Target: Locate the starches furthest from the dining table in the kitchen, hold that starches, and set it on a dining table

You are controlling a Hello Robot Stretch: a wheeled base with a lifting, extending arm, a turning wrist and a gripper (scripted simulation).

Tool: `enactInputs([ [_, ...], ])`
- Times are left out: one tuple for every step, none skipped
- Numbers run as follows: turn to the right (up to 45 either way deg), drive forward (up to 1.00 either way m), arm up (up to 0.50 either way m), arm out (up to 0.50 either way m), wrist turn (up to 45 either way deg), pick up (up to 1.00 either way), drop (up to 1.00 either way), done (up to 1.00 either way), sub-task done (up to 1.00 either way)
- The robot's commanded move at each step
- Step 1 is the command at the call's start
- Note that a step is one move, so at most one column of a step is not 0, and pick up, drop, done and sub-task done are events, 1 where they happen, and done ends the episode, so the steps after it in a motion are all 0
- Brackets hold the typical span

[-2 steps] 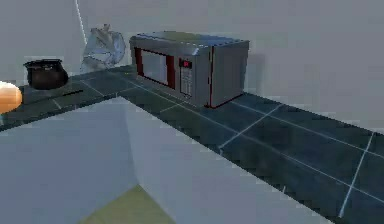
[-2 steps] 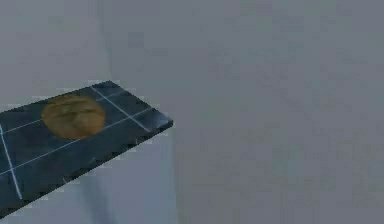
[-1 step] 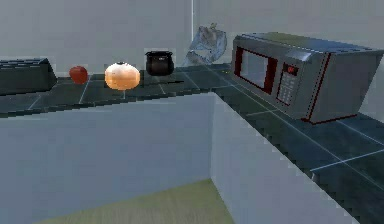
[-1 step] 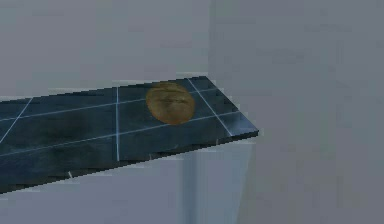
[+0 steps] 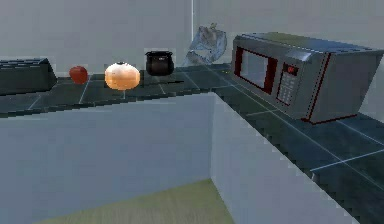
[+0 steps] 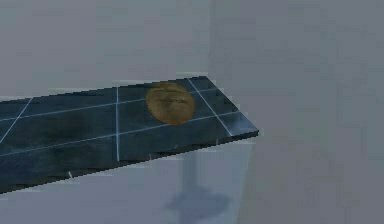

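A round golden-brown lump, like a small loaf, lies near the far end of a dark tiled counter in the arm side view. In the forward view a round orange and pale thing sits on the back run of an L-shaped dark counter; what it is cannot be told.
Along the forward view's counter stand a dark toaster, a small red round thing, a black pot, a pale crumpled thing in the corner and a silver microwave. Light floor lies below the counter. The arm side counter ends near a grey wall.
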Motion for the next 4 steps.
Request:
enactInputs([
  [0.0,0.00,0.38,0.00,0.0,0.00,0.00,0.00,0.00],
  [0.0,0.00,0.00,0.40,0.0,0.00,0.00,0.00,0.00],
  [0.0,0.00,0.00,0.00,45.0,0.00,0.00,0.00,0.00],
  [0.0,0.00,0.00,0.00,45.0,0.00,0.00,0.00,0.00],
])
